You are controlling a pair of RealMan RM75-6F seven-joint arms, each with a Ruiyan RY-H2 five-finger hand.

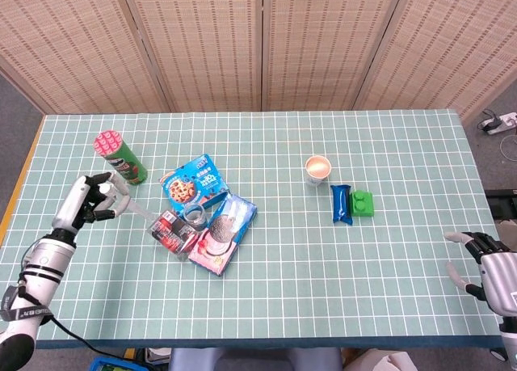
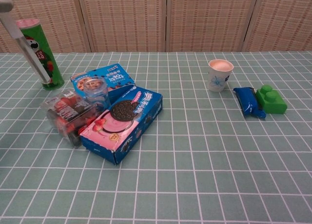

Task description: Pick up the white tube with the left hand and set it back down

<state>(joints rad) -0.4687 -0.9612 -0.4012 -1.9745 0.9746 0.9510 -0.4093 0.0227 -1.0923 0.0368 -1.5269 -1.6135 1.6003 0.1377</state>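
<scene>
My left hand (image 1: pixel 89 200) grips the white tube (image 2: pixel 25 48), lifted and tilted beside the green can (image 1: pixel 119 157); I should lower it slowly onto bare table (image 1: pixel 97 266), clear of the can.

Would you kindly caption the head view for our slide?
Left hand holds the white tube aloft beside the snack boxes.

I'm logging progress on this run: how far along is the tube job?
The pickup looks done: the left hand holds the white tube slanted, in front of the green can. Whether its lower end touches the table is unclear. Left to do: set it down and let go. The right hand waits, open, at the table's edge.
</scene>
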